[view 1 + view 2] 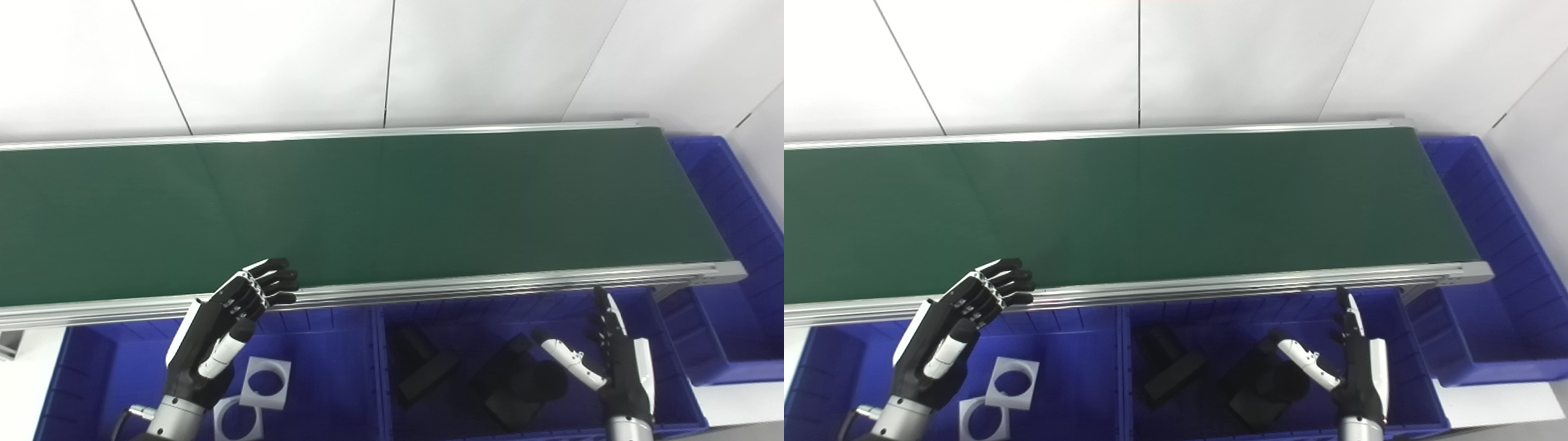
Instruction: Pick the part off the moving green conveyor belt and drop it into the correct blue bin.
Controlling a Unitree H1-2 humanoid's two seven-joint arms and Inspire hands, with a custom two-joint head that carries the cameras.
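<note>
White wall panels (263, 61) filled the background, and the green conveyor belt (367, 208) ran across the whole width in front of them, cut off at the left edge so I couldn't see where it started. No part was riding on the stretch of belt that showed. Below its near aluminium rail (465, 286) sat the blue bins: the left bin (331, 367) had two white square pieces with round holes (266, 382), the lower one clipped by the bottom edge and partly behind the left arm. The middle bin (674, 367) held a pile of black parts (429, 367), but they were dark on dark and I could make out just some rectangular blocks and a rounded piece. Another blue bin (723, 184) wrapped round the belt's right end, running out of the picture. The left hand (236, 318) hung over the left bin with its fingers (275, 283) loosely curled over the rail, holding nothing. The right hand (612, 361) was above the middle bin's right side, fingers spread and pointing up, empty too.
</note>
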